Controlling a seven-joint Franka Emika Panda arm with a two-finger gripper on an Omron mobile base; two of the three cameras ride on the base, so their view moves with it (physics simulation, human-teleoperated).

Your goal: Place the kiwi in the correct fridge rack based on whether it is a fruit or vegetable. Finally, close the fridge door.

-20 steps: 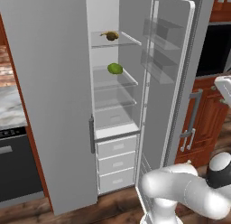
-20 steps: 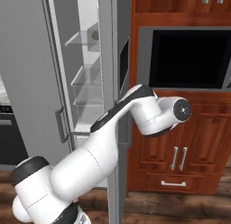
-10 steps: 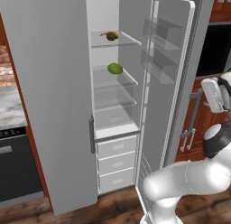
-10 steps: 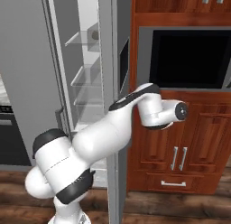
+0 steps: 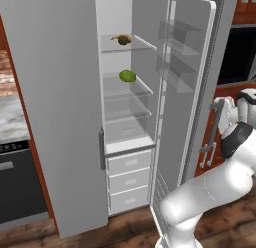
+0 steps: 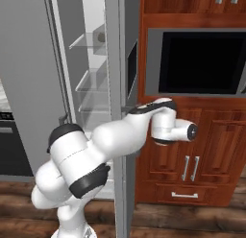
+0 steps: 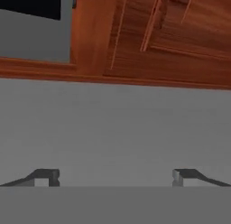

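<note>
With the kiwi resting on the top fridge rack, the empty tool, fingers spread wide, faces the outer side of the fridge door, apparently to push it closed

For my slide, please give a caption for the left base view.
Kiwi resting on top fridge rack, fridge door open.

Non-task kitchen items
Green oval set on second glass shelf; white drawers stacked below; black oven framed in wood cabinets.
</note>
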